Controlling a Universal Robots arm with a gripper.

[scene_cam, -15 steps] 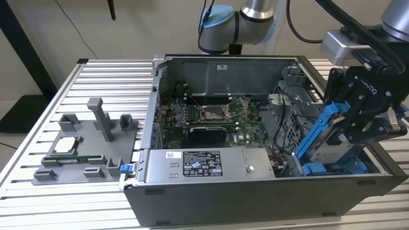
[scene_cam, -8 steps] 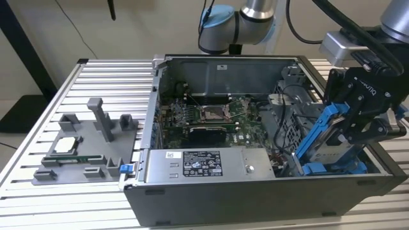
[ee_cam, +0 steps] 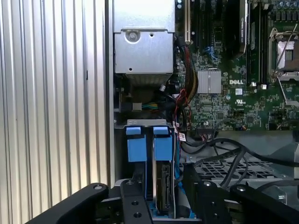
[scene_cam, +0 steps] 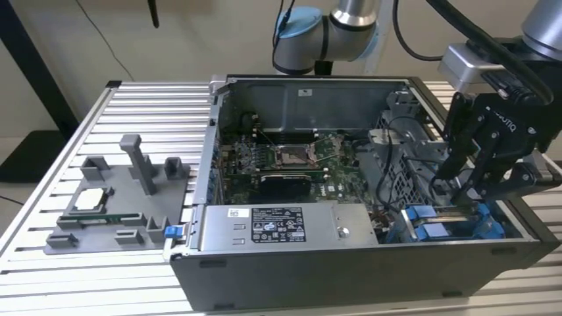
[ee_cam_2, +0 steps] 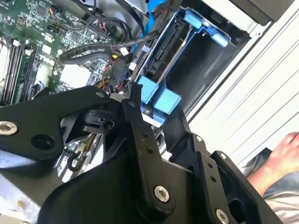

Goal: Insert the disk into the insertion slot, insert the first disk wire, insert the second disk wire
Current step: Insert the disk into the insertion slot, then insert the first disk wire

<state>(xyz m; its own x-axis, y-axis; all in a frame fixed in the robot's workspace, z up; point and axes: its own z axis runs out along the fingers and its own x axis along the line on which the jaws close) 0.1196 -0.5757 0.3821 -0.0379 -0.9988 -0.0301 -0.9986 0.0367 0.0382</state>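
Observation:
The disk (ee_cam: 164, 186) stands on edge inside the insertion slot (ee_cam: 140, 123), its connector edge facing up between blue carrier tabs (ee_cam: 163, 143). In the second wrist view the disk (ee_cam_2: 163, 51) sits deep in the slot (ee_cam_2: 208, 70). My gripper (ee_cam_2: 156, 106) has its black fingers (ee_cam_2: 135, 107) open on either side of the blue carrier tab (ee_cam_2: 156, 95), not shut on the disk. In the exterior view the gripper (scene_cam: 464, 194) reaches down into the case's near corner on the exterior view's right. Loose black wires (ee_cam_2: 93, 53) and a blue wire (ee_cam_2: 156, 14) lie beside the slot, unplugged.
The open computer case (scene_cam: 351, 276) lies on a slatted aluminium table (scene_cam: 131, 105). A silver power-supply box (scene_cam: 281, 227) sits beside the bay and the motherboard (ee_cam: 233, 93) lies behind. A grey fixture (scene_cam: 123, 197) stands on the exterior view's left. A person's hand (ee_cam_2: 285, 151) rests beyond the table edge.

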